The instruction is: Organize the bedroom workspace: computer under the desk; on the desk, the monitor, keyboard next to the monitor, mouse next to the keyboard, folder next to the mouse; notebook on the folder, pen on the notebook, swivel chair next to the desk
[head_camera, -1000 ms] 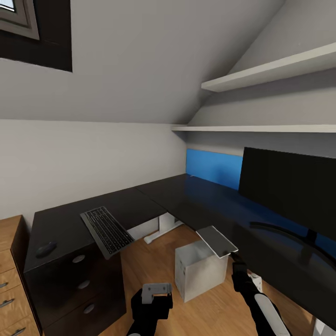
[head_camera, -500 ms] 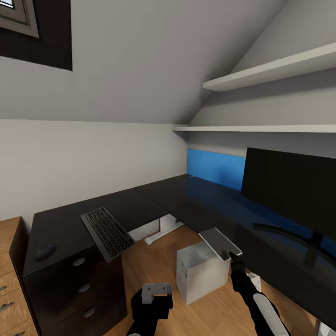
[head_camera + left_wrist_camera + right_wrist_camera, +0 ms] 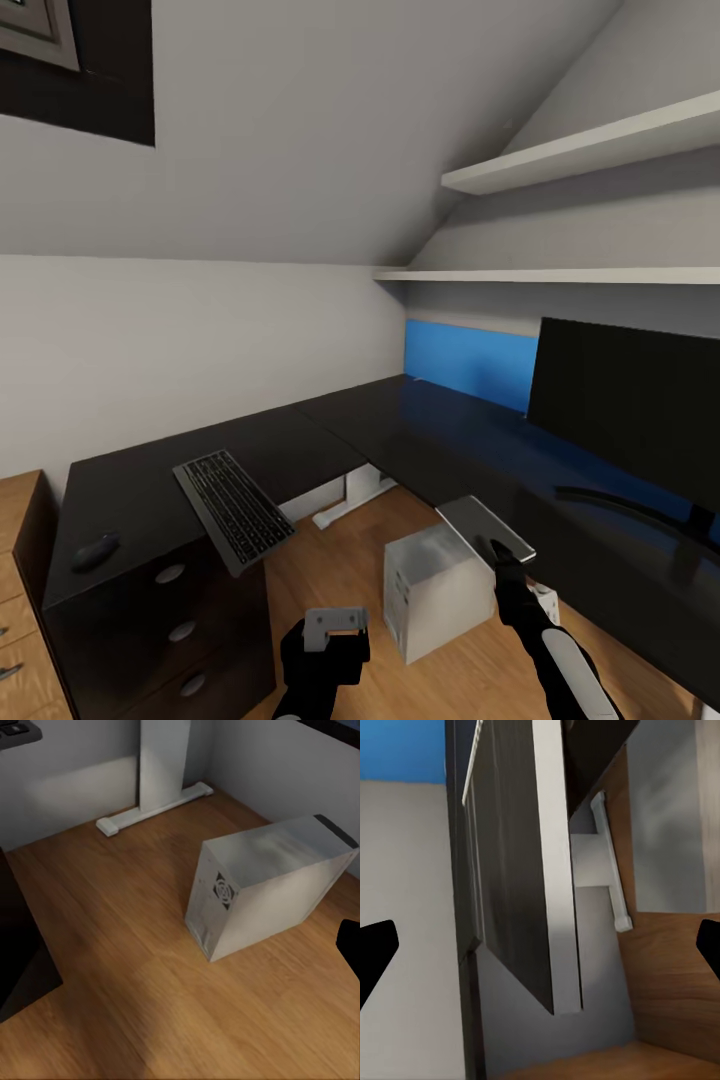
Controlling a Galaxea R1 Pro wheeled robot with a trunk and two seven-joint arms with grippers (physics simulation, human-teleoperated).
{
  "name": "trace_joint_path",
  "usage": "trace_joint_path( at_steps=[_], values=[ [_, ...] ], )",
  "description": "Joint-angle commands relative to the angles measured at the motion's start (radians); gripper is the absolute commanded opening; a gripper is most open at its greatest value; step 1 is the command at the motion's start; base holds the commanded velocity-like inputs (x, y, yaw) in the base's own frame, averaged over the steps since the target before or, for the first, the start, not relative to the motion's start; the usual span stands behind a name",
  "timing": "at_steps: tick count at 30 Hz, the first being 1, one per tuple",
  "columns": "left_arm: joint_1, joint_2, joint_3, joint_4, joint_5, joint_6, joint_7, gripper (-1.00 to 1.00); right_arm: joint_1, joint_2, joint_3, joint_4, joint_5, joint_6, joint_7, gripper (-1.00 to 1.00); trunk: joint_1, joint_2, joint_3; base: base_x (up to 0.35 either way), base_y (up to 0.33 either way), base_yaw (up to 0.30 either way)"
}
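The black L-shaped desk [image 3: 330, 440] wraps round the corner of the bedroom. On its left wing the dark keyboard [image 3: 233, 510] lies askew, with its near end sticking out past the front edge. The dark mouse [image 3: 95, 550] sits further left. At the right, the wide black monitor [image 3: 630, 400] stands on the desk. The white computer [image 3: 430, 600] [image 3: 262, 885] stands on the floor in front of the desk. Just above it, my right gripper [image 3: 497, 552] is open at the grey notebook [image 3: 480, 525] [image 3: 510, 870] by the desk's edge, not holding it. Low in the middle, my left gripper [image 3: 335, 630] is open and holds nothing.
A light wood dresser [image 3: 15, 600] adjoins the desk's black drawers [image 3: 175, 630] at the left. A white desk leg [image 3: 350, 495] [image 3: 161, 772] stands behind the computer. Two wall shelves [image 3: 580, 150] hang above the blue back panel [image 3: 465, 365]. Wood floor [image 3: 135, 982] lies between me and the desk.
The view has crept slightly towards the desk. The notebook has shifted a little to the right and down in view along with the desk, further under my right gripper. The left arm has not moved.
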Motion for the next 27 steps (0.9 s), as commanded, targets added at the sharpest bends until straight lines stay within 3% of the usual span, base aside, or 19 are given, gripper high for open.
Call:
trace_joint_path(
  at_steps=[1, 25, 26, 27],
  values=[
    [-0.001, 0.000, -0.002, -0.001, 0.006, 0.003, 0.008, 1.00, -0.001, 0.001, -0.003, -0.002, -0.008, 0.006, -0.002, 1.00, 0.000, -0.001, -0.001, 0.051, 0.028, 0.000],
    [-0.001, 0.000, -0.004, 0.000, 0.006, 0.004, 0.008, 1.00, -0.001, -0.012, -0.005, -0.006, -0.005, 0.004, -0.002, 1.00, 0.000, -0.001, -0.001, 0.058, 0.003, 0.000],
    [-0.001, 0.000, -0.004, 0.000, 0.006, 0.004, 0.008, 1.00, -0.001, -0.013, -0.005, -0.006, -0.005, 0.004, -0.003, -1.00, 0.000, -0.001, -0.001, 0.009, 0.000, 0.000],
    [-0.001, 0.000, -0.004, 0.000, 0.006, 0.004, 0.008, 1.00, -0.001, -0.014, -0.005, -0.007, -0.004, 0.004, -0.006, -1.00, 0.000, -0.001, -0.001, 0.003, 0.000, 0.000]
  ],
)
